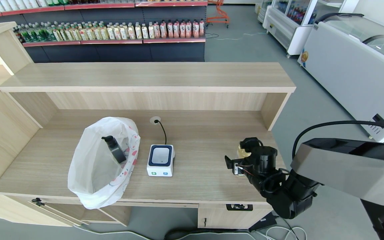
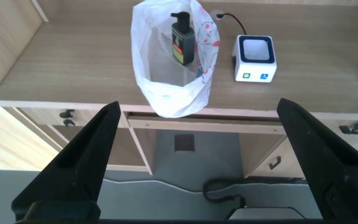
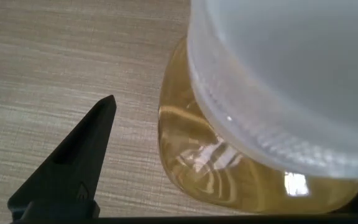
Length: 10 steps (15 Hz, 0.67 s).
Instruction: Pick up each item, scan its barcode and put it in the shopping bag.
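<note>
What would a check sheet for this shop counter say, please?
Surface: wooden counter with a raised back ledge.
Job's things: shopping bag stands open with a black pump bottle inside; scanner beside it; yellow-liquid bottle near the right end.
Clutter: nothing seen.
Grippers: left gripper open, in front of the counter; right gripper open at the yellow-liquid bottle.
Cables: scanner cable runs to a counter hole; floor cables below.
Surroundings: drink shelves behind; freezers on the right.
</note>
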{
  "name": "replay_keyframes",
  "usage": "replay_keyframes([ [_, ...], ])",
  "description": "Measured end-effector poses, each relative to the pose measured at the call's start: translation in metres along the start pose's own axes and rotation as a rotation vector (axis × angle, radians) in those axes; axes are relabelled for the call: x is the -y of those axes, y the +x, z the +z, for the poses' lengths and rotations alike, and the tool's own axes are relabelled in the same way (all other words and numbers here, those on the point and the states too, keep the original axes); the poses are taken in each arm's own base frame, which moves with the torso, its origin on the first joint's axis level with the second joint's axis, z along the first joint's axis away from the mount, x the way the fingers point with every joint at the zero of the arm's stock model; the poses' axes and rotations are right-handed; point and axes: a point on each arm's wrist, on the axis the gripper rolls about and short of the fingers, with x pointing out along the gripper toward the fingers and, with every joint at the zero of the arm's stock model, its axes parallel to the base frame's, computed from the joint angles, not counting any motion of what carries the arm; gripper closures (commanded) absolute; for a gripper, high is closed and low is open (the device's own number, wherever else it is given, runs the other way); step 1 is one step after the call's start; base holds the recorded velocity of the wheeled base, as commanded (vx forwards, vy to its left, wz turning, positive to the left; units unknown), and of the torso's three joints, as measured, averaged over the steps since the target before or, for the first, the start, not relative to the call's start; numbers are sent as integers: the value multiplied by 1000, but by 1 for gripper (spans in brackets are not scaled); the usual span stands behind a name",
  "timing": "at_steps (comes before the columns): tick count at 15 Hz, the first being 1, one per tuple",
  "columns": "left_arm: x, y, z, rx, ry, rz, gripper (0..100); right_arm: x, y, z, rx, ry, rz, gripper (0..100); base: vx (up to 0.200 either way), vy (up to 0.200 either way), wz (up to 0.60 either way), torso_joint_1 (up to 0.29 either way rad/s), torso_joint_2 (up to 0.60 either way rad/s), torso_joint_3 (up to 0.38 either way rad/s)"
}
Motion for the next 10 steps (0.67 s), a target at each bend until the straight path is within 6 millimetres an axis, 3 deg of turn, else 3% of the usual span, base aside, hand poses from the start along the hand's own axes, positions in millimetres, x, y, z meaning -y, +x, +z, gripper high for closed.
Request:
replay_keyframes([
  [2, 0, 0, 0, 0, 0, 0, 0, -3, 8, 1, 28, -8, 1, 0, 0, 0, 0, 0, 0, 0],
  [3, 0, 0, 0, 0, 0, 0, 0, -5, 10, 2, 43, -10, 5, 100, 0, 0, 0, 0, 0, 0],
  [10, 0, 0, 0, 0, 0, 0, 0, 1, 17, 9, 76, -54, 18, 100, 0, 0, 0, 0, 0, 0],
])
